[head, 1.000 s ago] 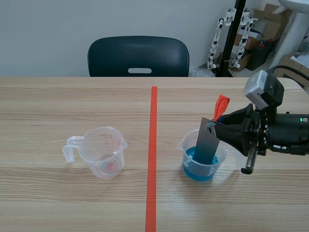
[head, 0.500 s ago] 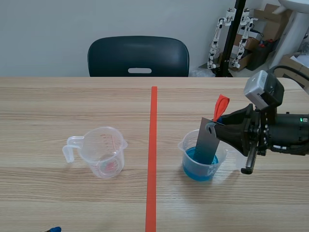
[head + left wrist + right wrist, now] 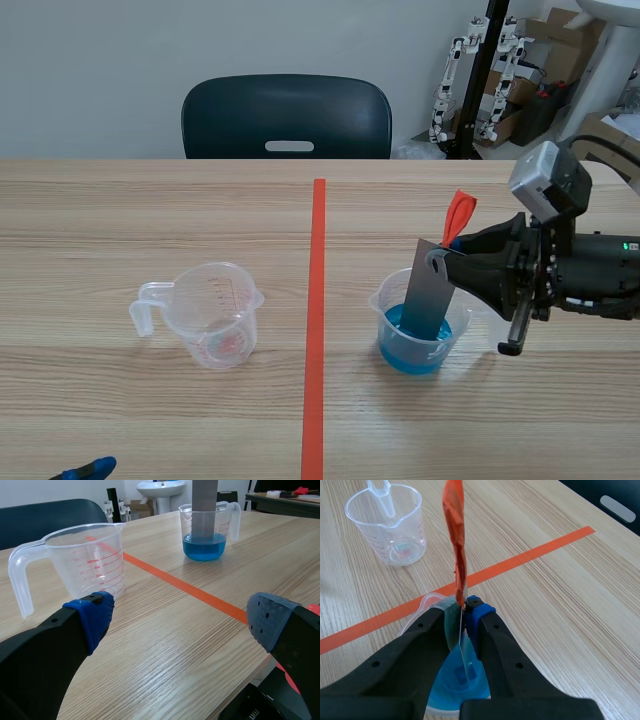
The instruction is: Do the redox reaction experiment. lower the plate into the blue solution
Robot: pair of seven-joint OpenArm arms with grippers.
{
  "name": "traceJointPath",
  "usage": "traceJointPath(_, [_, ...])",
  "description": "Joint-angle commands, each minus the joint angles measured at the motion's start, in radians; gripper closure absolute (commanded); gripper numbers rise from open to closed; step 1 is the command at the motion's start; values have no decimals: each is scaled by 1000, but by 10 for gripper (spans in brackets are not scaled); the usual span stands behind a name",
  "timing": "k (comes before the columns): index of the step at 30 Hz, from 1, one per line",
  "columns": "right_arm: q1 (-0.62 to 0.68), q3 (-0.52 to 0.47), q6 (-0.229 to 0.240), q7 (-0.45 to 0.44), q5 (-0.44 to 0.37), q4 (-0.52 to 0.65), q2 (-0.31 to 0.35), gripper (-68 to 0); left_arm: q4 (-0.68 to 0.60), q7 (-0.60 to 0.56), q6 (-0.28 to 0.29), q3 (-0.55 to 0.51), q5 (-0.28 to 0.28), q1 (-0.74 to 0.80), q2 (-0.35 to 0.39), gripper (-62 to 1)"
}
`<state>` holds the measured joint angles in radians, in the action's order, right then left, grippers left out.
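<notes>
A grey metal plate [image 3: 428,290] with an orange-red strip [image 3: 459,215] on its top stands tilted in the clear beaker of blue solution [image 3: 415,345]; its lower end is in the liquid. My right gripper [image 3: 450,258] comes in from the right and is shut on the plate's upper part. In the right wrist view the gripper [image 3: 465,612] pinches the plate edge-on above the blue solution [image 3: 452,677]. My left gripper [image 3: 182,617] is open and holds nothing. It hangs low near the table's front left, with the empty measuring beaker [image 3: 75,565] ahead of it.
The empty beaker [image 3: 205,312] stands left of the orange tape line [image 3: 316,320]. A dark chair [image 3: 287,115] is behind the table's far edge. Boxes and a stand [image 3: 540,90] fill the back right. Bare wood lies between the beakers.
My left gripper has opened, and one blue pad has come into the scene view at the bottom left. The right arm and the plate have hardly shifted.
</notes>
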<state>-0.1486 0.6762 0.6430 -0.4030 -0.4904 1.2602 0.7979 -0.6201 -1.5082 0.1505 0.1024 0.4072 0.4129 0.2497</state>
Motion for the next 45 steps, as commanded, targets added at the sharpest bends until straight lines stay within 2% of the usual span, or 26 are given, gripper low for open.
traceJointPath(1, [-9, -6, 0, -14, -18, 5, 11, -6, -17, -46, 2, 0, -7, 5, 6, -557])
traceJointPath(45, [-9, -6, 0, -4, -18, 5, 11, -6, -88, -46, 2, 0, -7, 5, 6, -557])
